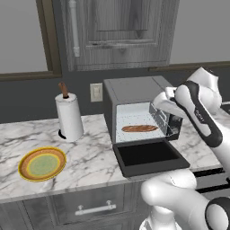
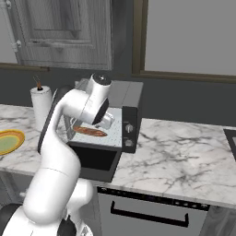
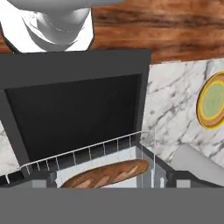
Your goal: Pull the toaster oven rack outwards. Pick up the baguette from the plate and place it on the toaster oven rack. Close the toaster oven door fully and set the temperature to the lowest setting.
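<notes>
Toaster oven door (image 3: 74,113) down | baguette (image 3: 105,174) on rack (image 3: 87,153) | gripper (image 1: 168,117) open

baguette (image 1: 139,128) on rack (image 3: 87,151) in oven (image 1: 134,90) | plate (image 1: 42,164) left

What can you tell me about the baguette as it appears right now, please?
The baguette is a slim brown loaf with paler diagonal crust slashes. It lies flat and lengthwise across the toaster oven rack, inside the light cavity of the toaster oven, behind the dropped-open toaster oven door. Nothing grips it; the yellow-orange plate is bare.
</notes>
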### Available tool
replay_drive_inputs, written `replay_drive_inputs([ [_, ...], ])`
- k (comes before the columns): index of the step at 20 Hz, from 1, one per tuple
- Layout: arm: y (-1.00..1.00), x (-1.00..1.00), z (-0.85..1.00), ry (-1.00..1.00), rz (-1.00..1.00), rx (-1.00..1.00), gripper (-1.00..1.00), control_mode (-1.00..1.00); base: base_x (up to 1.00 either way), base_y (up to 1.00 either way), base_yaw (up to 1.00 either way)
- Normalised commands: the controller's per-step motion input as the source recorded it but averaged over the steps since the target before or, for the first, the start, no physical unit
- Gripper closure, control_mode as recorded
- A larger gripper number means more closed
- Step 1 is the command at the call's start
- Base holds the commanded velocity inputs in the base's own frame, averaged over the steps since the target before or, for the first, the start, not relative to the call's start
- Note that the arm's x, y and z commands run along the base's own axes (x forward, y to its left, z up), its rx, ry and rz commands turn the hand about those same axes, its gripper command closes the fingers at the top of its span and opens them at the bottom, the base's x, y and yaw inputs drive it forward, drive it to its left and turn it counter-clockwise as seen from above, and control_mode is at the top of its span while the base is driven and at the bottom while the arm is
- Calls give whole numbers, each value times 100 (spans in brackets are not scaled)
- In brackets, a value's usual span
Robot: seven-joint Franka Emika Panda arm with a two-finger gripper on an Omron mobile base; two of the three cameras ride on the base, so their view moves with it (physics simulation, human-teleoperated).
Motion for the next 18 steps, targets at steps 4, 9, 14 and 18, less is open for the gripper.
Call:
replay_drive_inputs([
  [4,36,-17,-42,-9,15,-26,-100,-100,0,0,0],
  [9,45,-12,-48,-7,5,-30,-100,-100,0,0,0],
  [14,27,-1,-49,-2,0,-23,-100,-100,0,0,0],
  [18,1,4,-31,0,0,-5,-100,-100,0,0,0],
])
